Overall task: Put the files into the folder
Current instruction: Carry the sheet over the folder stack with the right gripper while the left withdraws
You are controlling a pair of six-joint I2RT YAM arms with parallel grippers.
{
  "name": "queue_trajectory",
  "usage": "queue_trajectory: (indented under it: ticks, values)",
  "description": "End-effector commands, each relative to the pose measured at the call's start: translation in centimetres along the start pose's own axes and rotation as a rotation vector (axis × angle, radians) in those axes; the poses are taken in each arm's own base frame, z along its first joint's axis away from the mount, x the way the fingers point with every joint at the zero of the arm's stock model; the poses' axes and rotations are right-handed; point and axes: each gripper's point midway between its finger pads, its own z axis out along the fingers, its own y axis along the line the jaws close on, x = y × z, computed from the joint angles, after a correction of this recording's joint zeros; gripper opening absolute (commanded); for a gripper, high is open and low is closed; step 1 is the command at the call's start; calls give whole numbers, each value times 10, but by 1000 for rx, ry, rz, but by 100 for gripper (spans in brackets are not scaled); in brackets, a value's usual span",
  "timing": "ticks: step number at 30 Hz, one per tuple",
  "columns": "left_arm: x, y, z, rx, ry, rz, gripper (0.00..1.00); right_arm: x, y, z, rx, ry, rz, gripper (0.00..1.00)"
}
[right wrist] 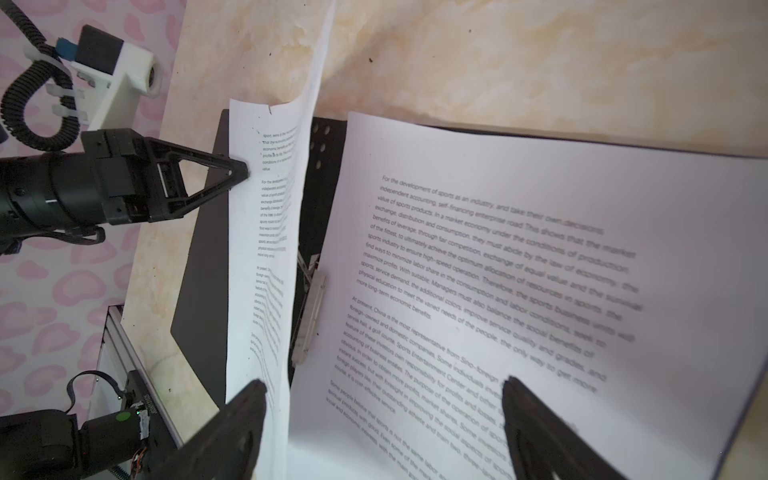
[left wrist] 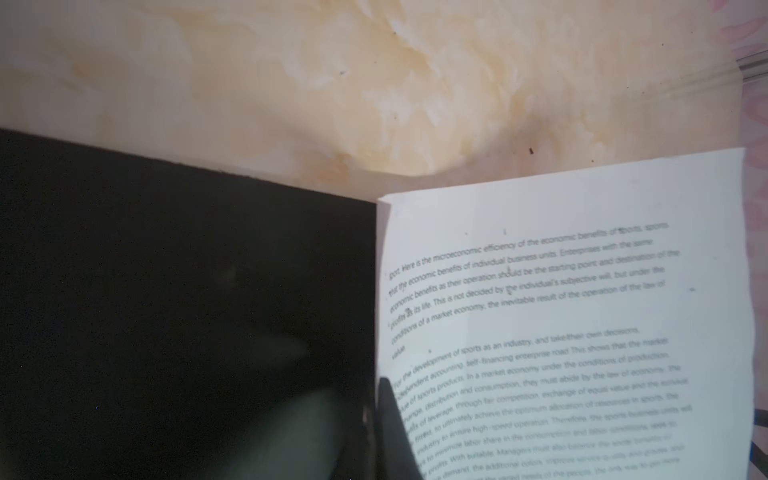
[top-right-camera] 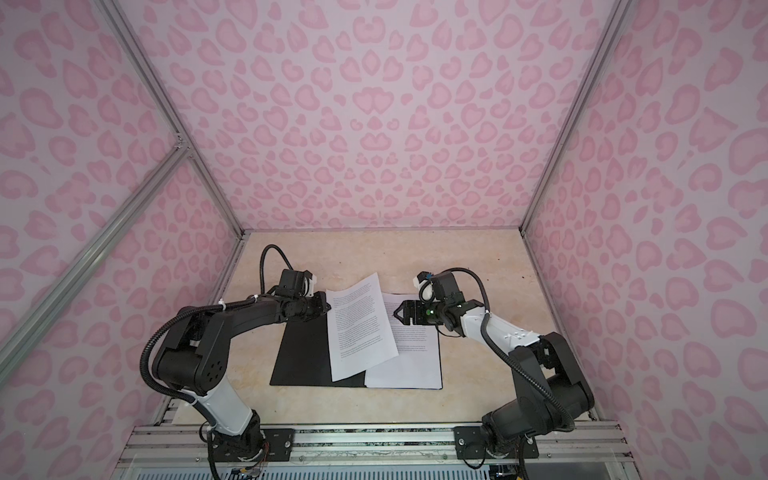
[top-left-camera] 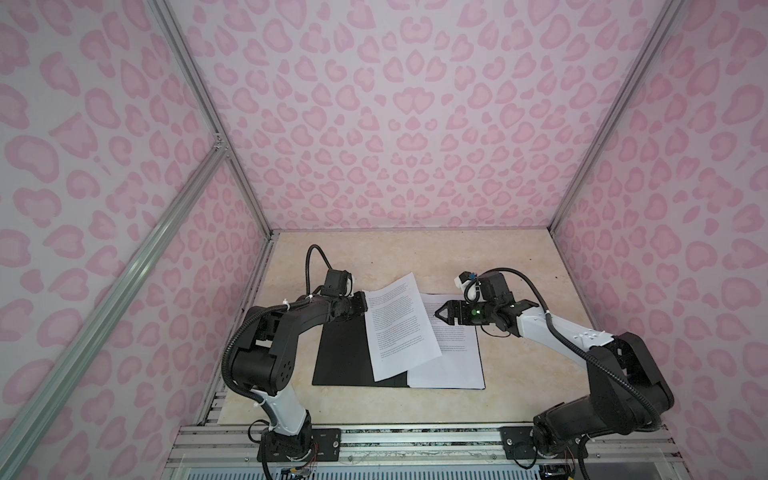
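The black folder (top-left-camera: 340, 353) (top-right-camera: 299, 357) lies open on the table, with its metal fastener clip (right wrist: 309, 316) at the spine. One of the files, a printed sheet (top-left-camera: 449, 361) (right wrist: 498, 270), lies flat on the folder's right half. A second sheet (top-left-camera: 399, 324) (top-right-camera: 359, 324) (left wrist: 561, 291) is raised and tilted over the spine. My left gripper (top-left-camera: 365, 301) (right wrist: 243, 170) is shut on this sheet's left edge. My right gripper (top-left-camera: 440, 312) (right wrist: 382, 399) hangs open just above the flat sheet. The raised sheet's free edge (right wrist: 266, 249) shows between its fingers.
The beige marble-look tabletop (top-left-camera: 415, 257) is walled in by pink patterned panels on three sides. An aluminium rail (top-left-camera: 415, 436) with both arm bases runs along the front edge.
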Motion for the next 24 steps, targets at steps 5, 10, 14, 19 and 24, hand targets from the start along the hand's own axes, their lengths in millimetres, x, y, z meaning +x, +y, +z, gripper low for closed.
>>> queue_trajectory:
  ticks: [5,10,14,19,24]
  values:
    - [1,3,0,-18,-9,8,3,-2,32,27,-130,16,-4,86]
    - [5,1,2,-8,0,11,3,-4,43,36,-178,36,9,78]
    - [7,-2,5,4,8,13,3,-4,47,47,-185,72,6,61]
    - [7,-4,6,19,10,13,3,-3,48,59,-179,109,28,41]
    - [7,-5,6,22,11,12,3,-3,45,64,-167,118,63,21]
